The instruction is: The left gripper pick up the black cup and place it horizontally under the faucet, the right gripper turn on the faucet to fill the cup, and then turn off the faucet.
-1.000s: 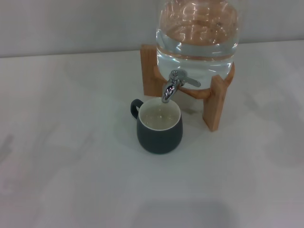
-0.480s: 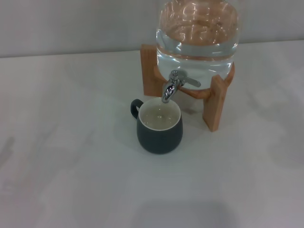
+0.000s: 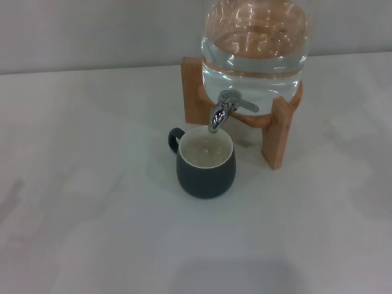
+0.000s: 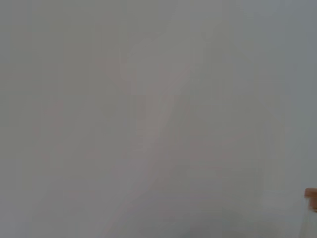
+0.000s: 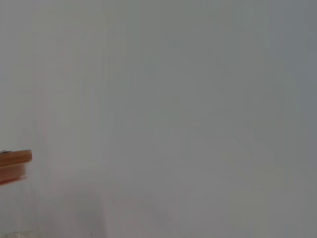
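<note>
1. While neither arm's jaws show in any view, I cannot tell whether they are open or closed
2. Upright on the white tabletop [image 3: 92,214], the black cup [image 3: 206,174] stands directly under the faucet [image 3: 222,111], handle toward the robot's left, pale liquid inside
3. Behind it, the faucet juts from the glass water jug [image 3: 254,43], cradled in the wooden stand [image 3: 278,138]
4. An edge of the jug's wooden lid shows in the right wrist view [image 5: 15,158]
</note>
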`<state>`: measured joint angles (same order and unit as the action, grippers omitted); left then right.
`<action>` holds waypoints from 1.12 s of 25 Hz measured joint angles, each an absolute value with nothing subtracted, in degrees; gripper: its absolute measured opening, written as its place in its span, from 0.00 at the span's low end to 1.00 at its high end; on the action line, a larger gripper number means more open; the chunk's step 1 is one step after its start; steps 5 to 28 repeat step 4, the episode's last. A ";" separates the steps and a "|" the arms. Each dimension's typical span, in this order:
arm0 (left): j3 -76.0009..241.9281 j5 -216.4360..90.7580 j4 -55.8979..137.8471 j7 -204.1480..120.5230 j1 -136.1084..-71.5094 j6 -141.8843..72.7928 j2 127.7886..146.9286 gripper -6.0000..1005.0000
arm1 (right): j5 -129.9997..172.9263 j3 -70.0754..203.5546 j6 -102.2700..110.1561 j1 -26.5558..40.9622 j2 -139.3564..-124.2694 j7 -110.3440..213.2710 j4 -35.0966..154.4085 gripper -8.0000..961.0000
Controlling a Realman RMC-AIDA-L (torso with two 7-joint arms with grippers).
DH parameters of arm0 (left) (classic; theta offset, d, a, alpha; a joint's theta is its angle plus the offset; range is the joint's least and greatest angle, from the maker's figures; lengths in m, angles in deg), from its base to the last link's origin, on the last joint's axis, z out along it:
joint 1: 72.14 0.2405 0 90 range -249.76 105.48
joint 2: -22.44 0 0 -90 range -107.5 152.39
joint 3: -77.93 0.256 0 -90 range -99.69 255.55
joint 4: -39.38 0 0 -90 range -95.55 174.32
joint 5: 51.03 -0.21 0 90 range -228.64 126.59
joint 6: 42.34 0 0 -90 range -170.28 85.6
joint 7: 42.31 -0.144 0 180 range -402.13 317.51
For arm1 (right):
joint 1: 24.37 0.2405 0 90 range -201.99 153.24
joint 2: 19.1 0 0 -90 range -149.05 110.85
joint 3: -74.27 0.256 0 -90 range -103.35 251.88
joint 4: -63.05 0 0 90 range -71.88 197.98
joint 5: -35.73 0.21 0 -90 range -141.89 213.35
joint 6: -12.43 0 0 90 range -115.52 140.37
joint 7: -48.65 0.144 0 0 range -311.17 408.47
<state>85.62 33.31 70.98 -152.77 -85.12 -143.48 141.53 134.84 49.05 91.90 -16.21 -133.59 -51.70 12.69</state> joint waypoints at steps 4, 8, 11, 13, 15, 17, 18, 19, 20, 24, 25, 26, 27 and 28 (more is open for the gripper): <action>85.62 33.36 71.66 -152.79 -85.08 -144.17 141.48 0.89 | 134.86 49.09 91.86 -16.29 -133.59 -51.72 12.70 0.88; 85.62 33.36 71.66 -152.79 -85.08 -144.17 141.48 0.89 | 134.86 49.09 91.86 -16.29 -133.59 -51.72 12.70 0.88; 85.62 33.36 71.66 -152.79 -85.08 -144.17 141.48 0.89 | 134.86 49.09 91.86 -16.29 -133.59 -51.72 12.70 0.88; 85.62 33.36 71.66 -152.79 -85.08 -144.17 141.48 0.89 | 134.86 49.09 91.86 -16.29 -133.59 -51.72 12.70 0.88; 85.62 33.36 71.66 -152.79 -85.08 -144.17 141.48 0.89 | 134.86 49.09 91.86 -16.29 -133.59 -51.72 12.70 0.88; 85.62 33.36 71.66 -152.79 -85.08 -144.17 141.48 0.89 | 134.86 49.09 91.86 -16.29 -133.59 -51.72 12.70 0.88; 85.62 33.36 71.66 -152.79 -85.08 -144.17 141.48 0.89 | 134.86 49.09 91.86 -16.29 -133.59 -51.72 12.70 0.88; 85.62 33.36 71.66 -152.79 -85.08 -144.17 141.48 0.89 | 134.86 49.09 91.86 -16.29 -133.59 -51.72 12.70 0.88; 85.62 33.36 71.66 -152.79 -85.08 -144.17 141.48 0.89 | 134.86 49.09 91.86 -16.29 -133.59 -51.72 12.70 0.88; 85.62 33.36 71.66 -152.79 -85.08 -144.17 141.48 0.89 | 134.86 49.09 91.86 -16.29 -133.59 -51.72 12.70 0.88; 85.62 33.36 71.66 -152.79 -85.08 -144.17 141.48 0.89 | 134.86 49.09 91.86 -16.29 -133.59 -51.72 12.70 0.88; 85.62 33.36 71.66 -152.79 -85.08 -144.17 141.48 0.89 | 134.86 49.09 91.86 -16.29 -133.59 -51.72 12.70 0.88; 85.62 33.36 71.66 -152.79 -85.08 -144.17 141.48 0.89 | 134.86 49.09 91.86 -16.29 -133.59 -51.72 12.70 0.88; 85.62 33.36 71.66 -152.79 -85.08 -144.17 141.48 0.89 | 134.86 49.09 91.86 -16.29 -133.59 -51.72 12.70 0.88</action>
